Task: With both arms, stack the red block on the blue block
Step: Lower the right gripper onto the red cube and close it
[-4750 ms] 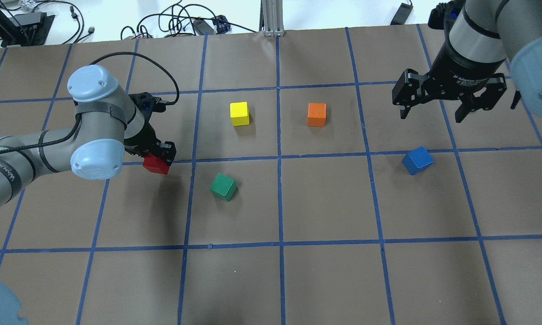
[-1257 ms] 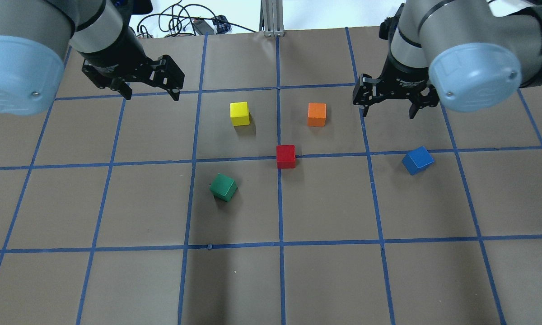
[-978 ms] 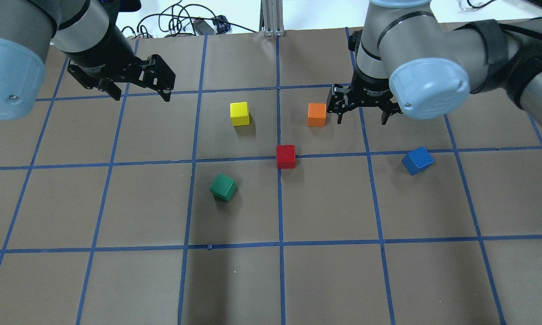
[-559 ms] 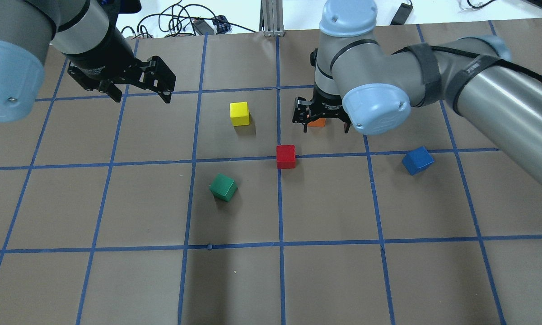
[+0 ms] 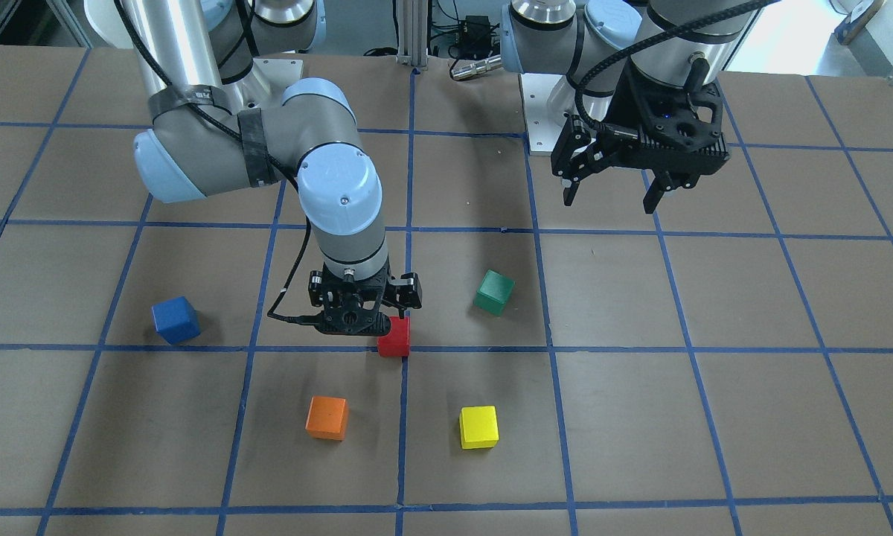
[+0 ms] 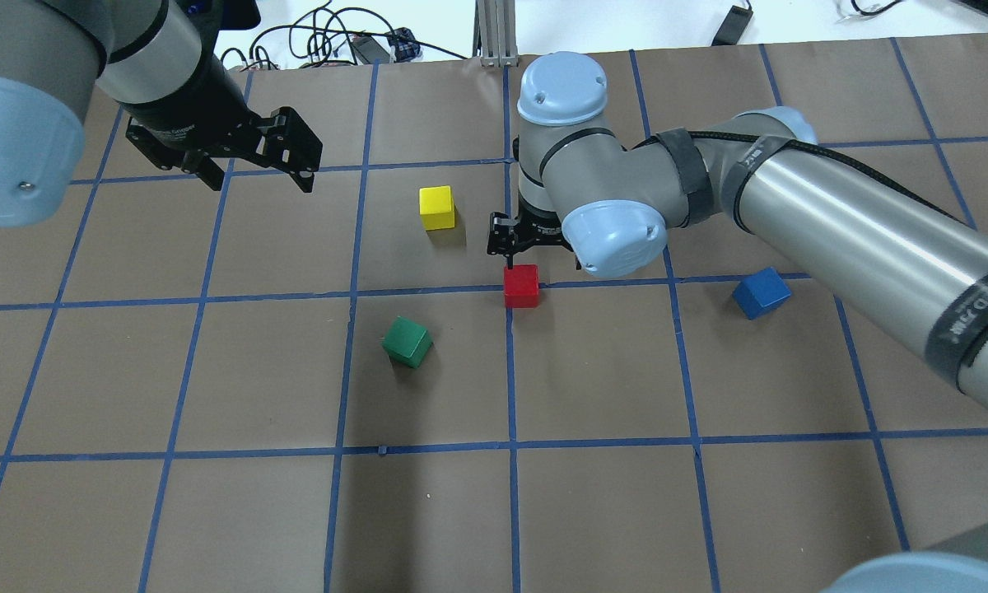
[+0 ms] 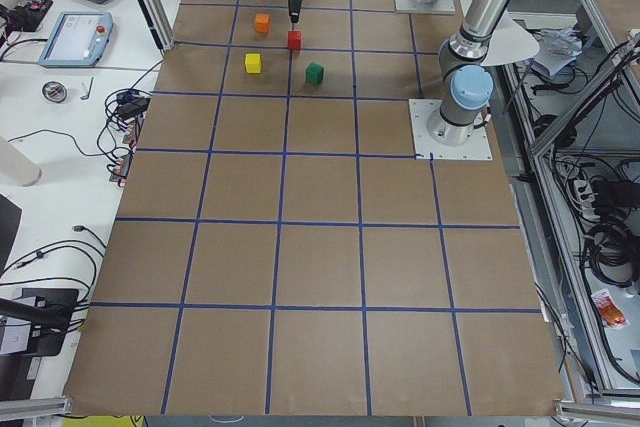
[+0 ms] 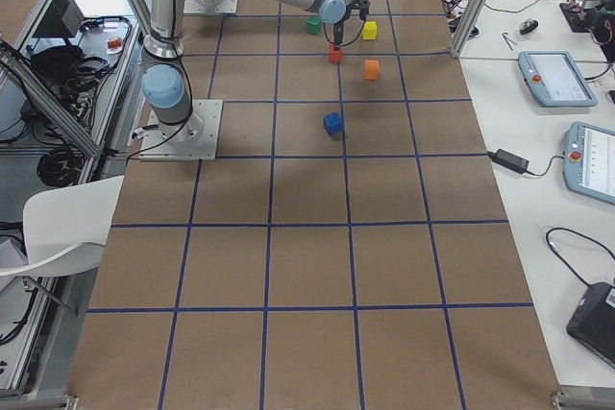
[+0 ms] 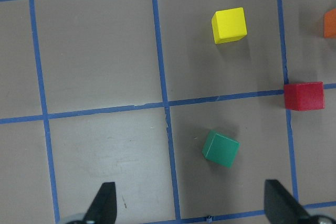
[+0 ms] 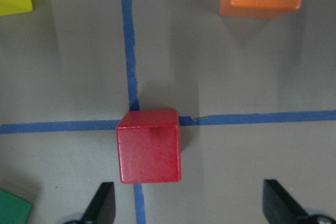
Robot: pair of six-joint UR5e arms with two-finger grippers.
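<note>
The red block [image 6: 521, 286] sits on a blue tape crossing at the table's middle; it also shows in the front view [image 5: 394, 336]. My right gripper [image 6: 542, 262] is open and hovers just above it, with the block [image 10: 149, 145] nearer the left finger than the right. The blue block [image 6: 761, 292] lies alone to the right, rotated, and shows in the front view too [image 5: 175, 319]. My left gripper [image 6: 259, 177] is open and empty, raised at the back left, far from both blocks.
A yellow cube [image 6: 436, 207] lies behind and to the left of the red block, and a green cube [image 6: 407, 342] in front and to the left. An orange cube [image 5: 327, 417] lies just beyond the right gripper, hidden by the arm in the overhead view. Blue tape lines grid the brown table.
The left gripper earlier held the red block, which now lies at the middle. The right arm has swept left and down, from the back right to over the red block. The left arm has risen.
</note>
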